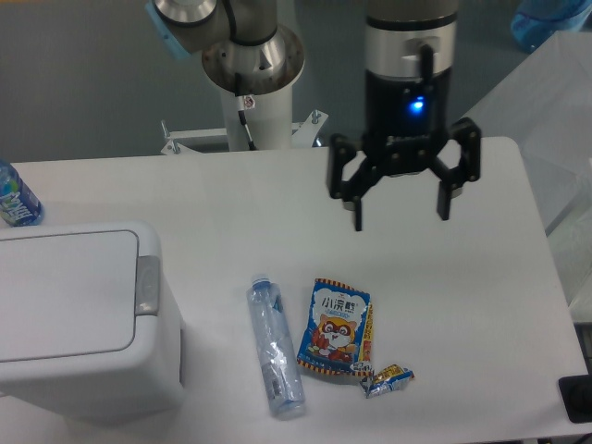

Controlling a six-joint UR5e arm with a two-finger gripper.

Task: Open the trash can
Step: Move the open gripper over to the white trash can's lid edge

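Observation:
The trash can (69,319) is a big white boxy bin at the left front of the table, its flat lid down and a small grey push-button (147,285) on its right edge. My gripper (400,215) hangs over the table's right-middle area, well to the right of the bin and farther back. Its two black fingers are spread wide and nothing sits between them.
A crushed clear plastic bottle (275,345) lies just right of the bin. Beside it are a blue snack packet (335,326) and a small candy wrapper (388,378). A blue-labelled bottle (16,198) stands at the far left edge. The arm's base (252,83) rises behind the table.

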